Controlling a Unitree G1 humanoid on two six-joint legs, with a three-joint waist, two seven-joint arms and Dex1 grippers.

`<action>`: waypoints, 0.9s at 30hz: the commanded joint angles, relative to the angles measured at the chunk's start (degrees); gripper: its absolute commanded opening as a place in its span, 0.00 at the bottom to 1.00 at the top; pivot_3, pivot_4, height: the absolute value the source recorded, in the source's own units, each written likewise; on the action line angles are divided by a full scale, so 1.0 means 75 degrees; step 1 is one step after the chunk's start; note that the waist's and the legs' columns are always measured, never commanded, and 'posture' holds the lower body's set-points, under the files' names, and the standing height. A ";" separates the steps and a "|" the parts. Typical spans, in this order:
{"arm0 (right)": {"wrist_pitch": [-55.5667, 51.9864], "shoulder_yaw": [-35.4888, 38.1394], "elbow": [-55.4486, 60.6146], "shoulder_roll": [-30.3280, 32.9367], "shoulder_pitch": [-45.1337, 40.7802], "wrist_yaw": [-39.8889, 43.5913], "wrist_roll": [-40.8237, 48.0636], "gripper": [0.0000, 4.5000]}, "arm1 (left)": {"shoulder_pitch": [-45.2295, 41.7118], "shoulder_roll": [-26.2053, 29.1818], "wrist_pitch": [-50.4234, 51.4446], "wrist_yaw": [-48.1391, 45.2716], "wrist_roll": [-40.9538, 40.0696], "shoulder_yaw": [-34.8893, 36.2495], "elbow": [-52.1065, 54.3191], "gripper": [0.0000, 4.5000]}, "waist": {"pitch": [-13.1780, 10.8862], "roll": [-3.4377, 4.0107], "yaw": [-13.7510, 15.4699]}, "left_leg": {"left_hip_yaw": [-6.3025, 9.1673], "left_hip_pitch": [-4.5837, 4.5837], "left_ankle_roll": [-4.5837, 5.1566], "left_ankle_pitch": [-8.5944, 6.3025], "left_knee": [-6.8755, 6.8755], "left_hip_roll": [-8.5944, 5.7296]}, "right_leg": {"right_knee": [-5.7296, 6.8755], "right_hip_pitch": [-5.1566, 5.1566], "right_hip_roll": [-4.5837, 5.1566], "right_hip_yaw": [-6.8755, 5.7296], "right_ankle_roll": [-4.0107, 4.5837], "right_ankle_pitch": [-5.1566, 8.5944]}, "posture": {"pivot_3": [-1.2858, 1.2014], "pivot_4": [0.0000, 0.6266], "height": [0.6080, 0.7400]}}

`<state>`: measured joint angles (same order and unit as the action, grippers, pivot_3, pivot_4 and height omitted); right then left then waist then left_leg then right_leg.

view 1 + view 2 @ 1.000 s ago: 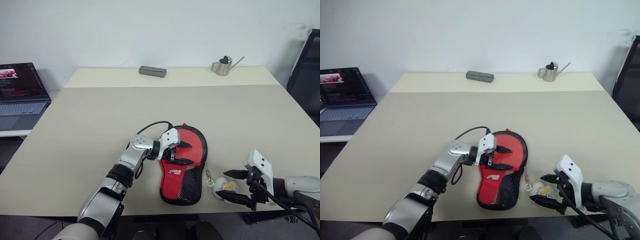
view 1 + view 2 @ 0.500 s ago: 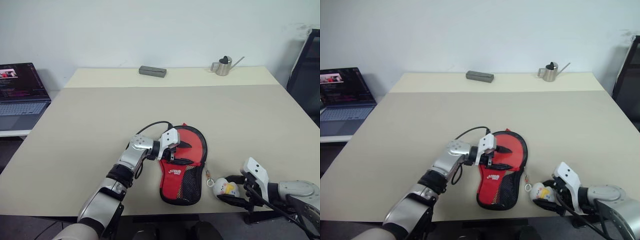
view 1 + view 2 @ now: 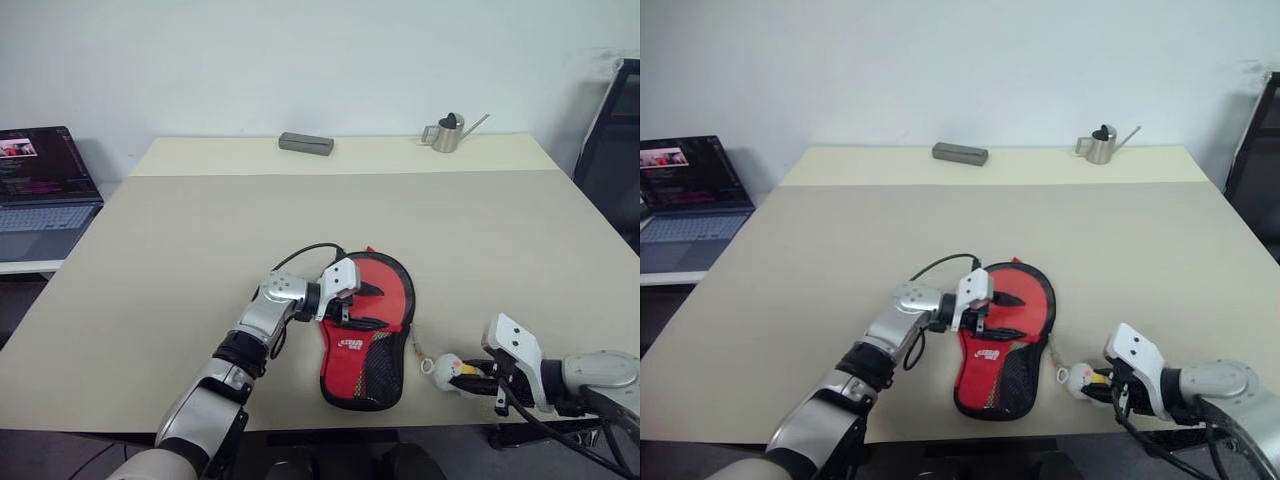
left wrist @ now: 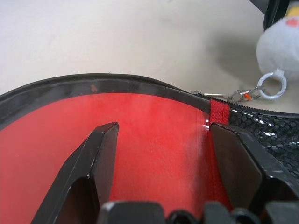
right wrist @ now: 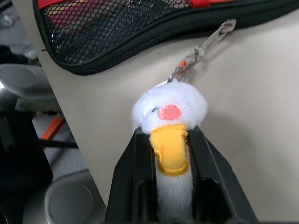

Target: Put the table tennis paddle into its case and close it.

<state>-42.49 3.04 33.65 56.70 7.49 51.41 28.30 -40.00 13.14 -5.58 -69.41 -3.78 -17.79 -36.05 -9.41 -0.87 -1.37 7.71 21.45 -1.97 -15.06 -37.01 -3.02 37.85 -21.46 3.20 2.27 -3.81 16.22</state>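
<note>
The case (image 3: 366, 328) was seen lying flat on the table (image 3: 180, 250), near the front edge, its red face with the white logo and the mesh pocket turned up. The table tennis paddle itself could not be made out; no blade or handle was visible outside the case, so it was judged to be tucked inside already, though that could not be confirmed from the outline alone.

The left claw (image 3: 366, 306) was held spread wide over the round upper part of the case, one finger (image 4: 96, 161) and its partner set down on the red fabric as if the pouch were being pinned in place. Nothing was pinched between them.

Off to the right, the small plush charm (image 5: 170, 116) was caught: the right claw (image 5: 172, 154) was pressed onto the charm's yellow-and-white body, with the white head poking out ahead of the fingertips. From the charm a short chain and metal zip pull (image 5: 219, 32) were seen running back to the case's black edge, just beside the mesh pocket.

So the loading step was judged done, and the closing step was judged barely begun. How much of the zip had been drawn could not be told; along the lower edge the teeth looked joined. What was left, by this reading, was for the charm to be pulled round the rim while the case was held down.
</note>
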 commanded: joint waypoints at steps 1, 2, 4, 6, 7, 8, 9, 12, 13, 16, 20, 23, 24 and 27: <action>0.0157 0.0455 0.0270 0.0340 -0.0283 0.0359 0.0138 0.08 | 0.0191 -0.0141 -0.0003 -0.0005 0.0216 -0.0243 -0.0170 0.75 | 0.0000 -0.0001 0.0004 | 0.0000 -0.0004 0.0000 0.0000 0.0000 0.0000 | -0.0005 0.0008 0.0000 -0.0002 -0.0001 0.0000 | 0.52 0.24 1.00; 0.0136 0.0510 0.0290 0.0417 -0.0306 0.0452 0.0185 0.08 | 0.0198 -0.0158 -0.0004 -0.0004 0.0221 -0.0253 -0.0176 0.75 | 0.0000 0.0000 0.0008 | 0.0001 -0.0006 0.0000 0.0000 0.0001 0.0000 | -0.0008 0.0011 0.0000 -0.0003 -0.0002 0.0000 | 0.52 0.24 1.00; 0.0181 0.0583 0.0324 0.0617 -0.0264 0.0686 0.0170 0.08 | 0.0202 -0.0200 -0.0005 0.0009 0.0234 -0.0269 -0.0195 0.75 | 0.0000 0.0000 0.0019 | 0.0001 -0.0005 0.0001 -0.0001 0.0001 0.0000 | -0.0012 0.0012 0.0001 -0.0005 -0.0004 0.0001 | 0.52 0.24 1.00; 0.0246 0.0611 0.0383 0.0797 -0.0177 0.0901 0.0152 0.08 | 0.0203 -0.0297 0.0130 0.0034 0.0156 -0.0226 -0.0152 0.75 | 0.0000 -0.0001 0.0059 | 0.0000 -0.0004 0.0001 -0.0001 0.0003 0.0000 | -0.0015 0.0012 0.0001 -0.0009 -0.0005 0.0001 | 0.52 0.24 1.00; 0.0264 0.0603 0.0408 0.0854 -0.0156 0.0971 0.0143 0.08 | 0.0203 -0.0341 0.0207 0.0017 0.0108 -0.0211 -0.0109 0.75 | 0.0000 0.0000 0.0083 | -0.0001 -0.0002 0.0001 -0.0001 0.0003 0.0000 | -0.0017 0.0012 0.0001 -0.0011 -0.0005 0.0001 | 0.52 0.24 1.00; 0.0275 0.0588 0.0425 0.0883 -0.0148 0.1018 0.0139 0.08 | 0.0203 -0.0365 0.0235 0.0003 0.0093 -0.0209 -0.0079 0.75 | 0.0000 0.0000 0.0115 | 0.0000 -0.0002 0.0001 -0.0001 0.0003 0.0000 | -0.0018 0.0011 0.0002 -0.0010 -0.0006 0.0002 | 0.52 0.24 1.00; 0.0292 0.0573 0.0418 0.0887 -0.0143 0.1045 0.0123 0.08 | 0.0197 -0.0382 0.0225 0.0003 0.0108 -0.0216 -0.0073 0.75 | 0.0000 -0.0002 0.0146 | -0.0001 -0.0002 0.0001 -0.0001 0.0002 -0.0001 | -0.0019 0.0011 0.0002 -0.0008 -0.0006 0.0002 | 0.52 0.24 1.00; 0.0415 0.0380 0.0415 0.0900 -0.0102 0.1132 -0.0020 0.08 | 0.0193 -0.0425 0.0206 0.0033 0.0150 -0.0221 -0.0078 0.75 | -0.0001 -0.0003 0.0176 | 0.0000 -0.0001 0.0002 -0.0002 0.0002 -0.0002 | -0.0021 0.0011 0.0003 -0.0008 -0.0007 0.0002 | 0.52 0.24 1.00; 0.0473 0.0283 0.0443 0.0909 -0.0063 0.1173 -0.0072 0.08 | 0.0205 -0.0445 0.0202 0.0056 0.0161 -0.0226 -0.0073 0.75 | -0.0001 -0.0003 0.0179 | 0.0000 -0.0001 0.0002 -0.0002 0.0002 -0.0002 | -0.0022 0.0011 0.0004 -0.0008 -0.0008 0.0003 | 0.52 0.24 1.00; 0.0575 0.0125 0.0633 0.0965 0.0074 0.1298 -0.0110 0.08 | 0.0266 -0.0481 0.0207 0.0113 0.0176 -0.0237 -0.0035 0.75 | 0.0000 -0.0002 0.0195 | 0.0000 0.0001 0.0002 -0.0002 0.0003 -0.0003 | -0.0024 0.0011 0.0005 -0.0010 -0.0009 0.0004 | 0.52 0.24 1.00; 0.0771 0.0013 0.0868 0.1148 0.0363 0.1506 -0.0208 0.07 | 0.0390 -0.0503 0.0200 0.0172 0.0208 -0.0295 0.0061 0.75 | 0.0002 0.0001 0.0221 | 0.0007 0.0001 0.0006 -0.0004 0.0002 -0.0013 | -0.0025 0.0012 0.0016 -0.0008 -0.0016 0.0008 | 0.52 0.24 1.00; 0.0859 0.0018 0.1009 0.1240 0.0537 0.1593 -0.0203 0.07 | 0.0430 -0.0509 0.0231 0.0188 0.0215 -0.0307 0.0128 0.75 | 0.0003 -0.0003 0.0243 | 0.0007 0.0003 0.0011 -0.0007 0.0002 -0.0019 | -0.0029 0.0013 0.0022 -0.0008 -0.0023 0.0012 | 0.52 0.24 1.00; 0.0876 0.0029 0.1073 0.1274 0.0595 0.1628 -0.0188 0.07 | 0.0438 -0.0513 0.0237 0.0194 0.0219 -0.0309 0.0142 0.75 | 0.0003 -0.0003 0.0246 | 0.0007 0.0003 0.0012 -0.0008 0.0002 -0.0020 | -0.0029 0.0013 0.0024 -0.0008 -0.0025 0.0014 | 0.52 0.24 1.00; 0.0956 0.0066 0.1316 0.1394 0.0828 0.1744 -0.0186 0.07 | 0.0457 -0.0526 0.0246 0.0207 0.0232 -0.0320 0.0166 0.75 | 0.0003 -0.0002 0.0263 | 0.0007 0.0005 0.0017 -0.0012 0.0003 -0.0026 | -0.0031 0.0013 0.0030 -0.0008 -0.0034 0.0019 | 0.52 0.24 1.00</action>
<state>-36.40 3.20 40.36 66.08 12.80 62.32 26.32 -38.26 9.78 -4.26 -68.00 -3.67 -18.08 -33.92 -9.39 -0.89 0.60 7.76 21.49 -1.81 -15.17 -36.99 -3.24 37.60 -21.37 3.45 2.20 -4.09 16.39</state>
